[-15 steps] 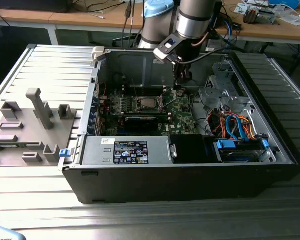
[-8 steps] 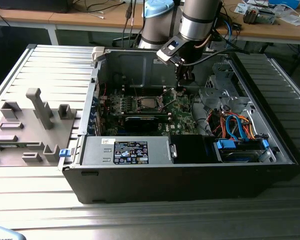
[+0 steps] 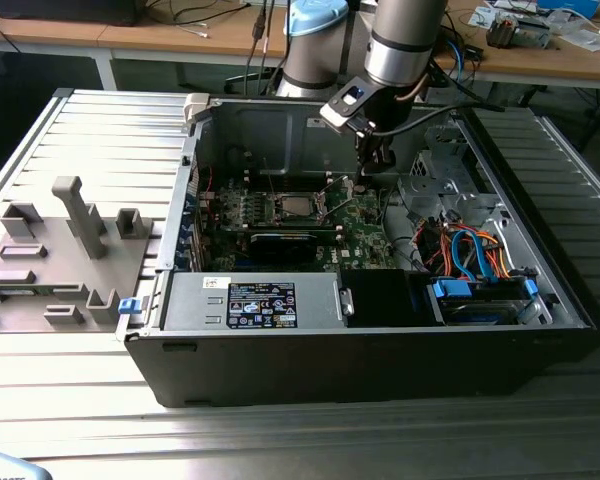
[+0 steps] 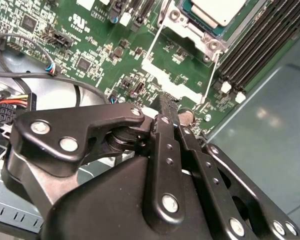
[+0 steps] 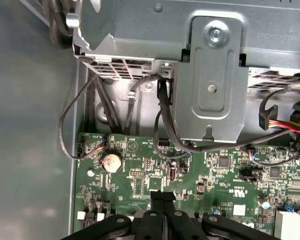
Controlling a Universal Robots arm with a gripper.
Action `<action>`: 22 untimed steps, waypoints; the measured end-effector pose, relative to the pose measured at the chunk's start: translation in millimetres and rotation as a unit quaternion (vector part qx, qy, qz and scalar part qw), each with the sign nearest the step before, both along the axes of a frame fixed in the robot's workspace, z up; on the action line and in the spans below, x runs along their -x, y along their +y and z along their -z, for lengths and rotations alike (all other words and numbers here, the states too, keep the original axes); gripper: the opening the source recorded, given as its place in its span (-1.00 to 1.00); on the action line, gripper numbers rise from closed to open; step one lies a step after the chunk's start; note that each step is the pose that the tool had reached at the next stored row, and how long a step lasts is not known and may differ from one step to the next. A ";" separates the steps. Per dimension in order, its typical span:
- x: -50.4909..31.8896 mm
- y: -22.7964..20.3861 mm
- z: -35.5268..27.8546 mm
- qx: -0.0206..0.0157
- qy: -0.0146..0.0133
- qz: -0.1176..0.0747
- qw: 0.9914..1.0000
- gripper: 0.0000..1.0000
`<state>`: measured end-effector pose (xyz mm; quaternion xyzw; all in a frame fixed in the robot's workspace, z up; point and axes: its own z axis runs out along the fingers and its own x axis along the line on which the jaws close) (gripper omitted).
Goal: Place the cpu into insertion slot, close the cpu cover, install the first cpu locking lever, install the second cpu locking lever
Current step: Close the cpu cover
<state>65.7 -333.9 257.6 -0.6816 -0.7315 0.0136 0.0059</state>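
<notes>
The cpu [image 4: 217, 9] seems seated beside the raised cover [image 4: 190, 31]. Both levers [image 4: 208, 80] look unlatched. The claw [image 4: 168, 106] is closed and empty.

Ribbed metal table [image 3: 110, 140] bearing an open black computer case [image 3: 330, 368] and, at the exterior view's left, a grey fixture [image 3: 60, 262].
</notes>
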 end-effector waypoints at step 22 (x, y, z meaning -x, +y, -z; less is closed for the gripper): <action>22.3 0.0 10.4 -0.002 0.000 0.000 1.000 -0.79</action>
